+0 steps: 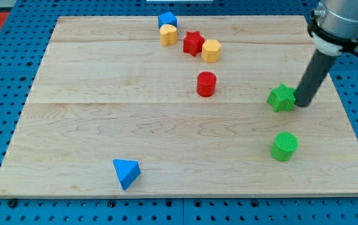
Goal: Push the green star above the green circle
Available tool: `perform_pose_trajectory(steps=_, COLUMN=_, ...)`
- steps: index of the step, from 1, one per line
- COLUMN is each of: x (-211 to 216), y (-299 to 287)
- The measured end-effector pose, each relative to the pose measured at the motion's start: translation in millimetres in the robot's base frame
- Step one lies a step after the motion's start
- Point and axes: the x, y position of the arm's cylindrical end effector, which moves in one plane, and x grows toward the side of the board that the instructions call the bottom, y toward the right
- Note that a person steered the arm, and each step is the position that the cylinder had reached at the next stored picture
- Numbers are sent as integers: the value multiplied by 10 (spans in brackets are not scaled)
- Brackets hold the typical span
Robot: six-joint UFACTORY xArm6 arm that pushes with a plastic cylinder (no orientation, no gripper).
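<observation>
The green star (281, 98) lies on the wooden board at the view's right. The green circle (284, 146) lies below it, nearer the view's bottom, with a gap between them. My tip (303, 104) stands just right of the green star, touching or almost touching its right side. The dark rod rises from there up to the arm at the view's top right.
A red cylinder (206, 84) sits near the board's middle. A blue block (167, 19), a yellow heart (168, 34), a red star (193, 43) and a yellow hexagon (211, 50) cluster at the top. A blue triangle (126, 172) lies at the bottom left. The board's right edge (348, 119) is close to my tip.
</observation>
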Motion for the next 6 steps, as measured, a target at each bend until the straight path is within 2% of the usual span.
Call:
perform_pose_trajectory(steps=1, x=-231, y=1)
perform_pose_trajectory(steps=3, x=-23, y=-394)
perform_pose_trajectory(steps=4, x=-486, y=-452)
perform_pose_trajectory(steps=5, x=-287, y=-749)
perform_pose_trajectory(steps=6, x=-121, y=-650)
